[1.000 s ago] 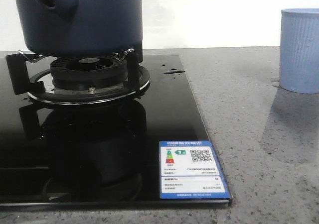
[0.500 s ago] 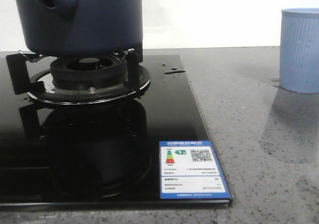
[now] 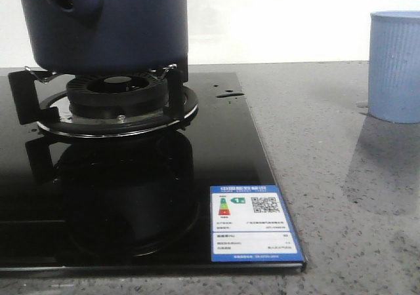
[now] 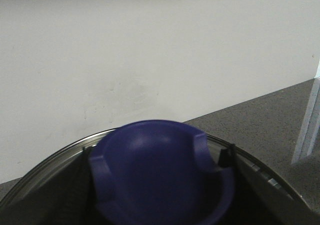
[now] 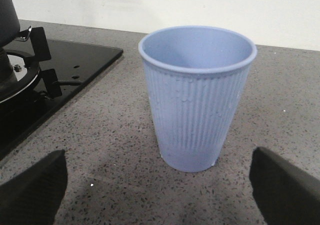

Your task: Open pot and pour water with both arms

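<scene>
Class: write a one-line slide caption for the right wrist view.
Open right pincer faces an upright blue cup on the counter.

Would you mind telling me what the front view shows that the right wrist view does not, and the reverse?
Only the front view shows the pot's navy side and stubby handle, the whole burner and the energy label. Only the right wrist view shows the right gripper's open fingers on either side of the cup, and the cup's inside, where no water can be seen. Both show the cup, the stove and the speckled counter.
</scene>
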Controlling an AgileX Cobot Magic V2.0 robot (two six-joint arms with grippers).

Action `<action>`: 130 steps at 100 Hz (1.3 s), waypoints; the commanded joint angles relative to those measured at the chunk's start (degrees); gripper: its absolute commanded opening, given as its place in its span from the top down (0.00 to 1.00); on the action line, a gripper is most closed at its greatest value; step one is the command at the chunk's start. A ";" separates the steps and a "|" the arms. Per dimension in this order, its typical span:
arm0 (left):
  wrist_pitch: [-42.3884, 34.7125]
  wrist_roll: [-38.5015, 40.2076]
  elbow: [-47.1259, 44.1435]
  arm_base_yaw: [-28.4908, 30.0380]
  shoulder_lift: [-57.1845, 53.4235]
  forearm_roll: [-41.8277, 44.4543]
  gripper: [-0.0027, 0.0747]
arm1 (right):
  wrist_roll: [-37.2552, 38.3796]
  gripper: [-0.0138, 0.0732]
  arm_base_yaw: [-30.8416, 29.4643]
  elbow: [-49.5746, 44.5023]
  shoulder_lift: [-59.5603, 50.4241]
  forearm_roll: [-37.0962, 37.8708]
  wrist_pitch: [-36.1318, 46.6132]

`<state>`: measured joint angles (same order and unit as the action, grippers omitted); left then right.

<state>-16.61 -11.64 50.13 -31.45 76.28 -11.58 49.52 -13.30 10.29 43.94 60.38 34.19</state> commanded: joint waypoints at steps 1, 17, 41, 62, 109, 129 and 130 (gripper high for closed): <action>-6.06 0.31 2.03 -0.44 -1.85 0.39 0.47 | 0.08 0.07 -0.34 1.29 -0.22 -1.22 2.57; -6.06 0.31 2.03 -0.44 -1.98 0.39 0.27 | 0.08 0.07 -0.34 1.29 -0.22 -1.22 2.57; -5.72 0.31 2.03 0.49 -6.20 0.39 0.27 | 0.08 0.07 -0.34 1.29 -0.22 -1.22 2.67; -1.32 0.20 2.03 4.61 -13.84 0.39 0.27 | 0.11 0.07 -0.34 1.52 -1.45 -1.22 9.03; 8.46 -0.14 -2.34 17.89 -27.99 0.39 0.87 | 0.20 0.64 -0.34 9.65 -11.86 -6.98 9.81; 7.97 -0.28 -9.48 18.57 -34.27 0.50 0.99 | 0.20 0.91 -0.34 11.54 -12.15 -6.88 7.50; 7.72 -0.28 -9.83 18.57 -34.87 0.50 0.99 | 0.08 0.91 -0.34 11.52 -12.25 -6.88 7.50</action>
<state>-4.64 -11.85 41.61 -13.11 44.61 -11.33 49.52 -13.30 19.87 32.12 55.73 40.90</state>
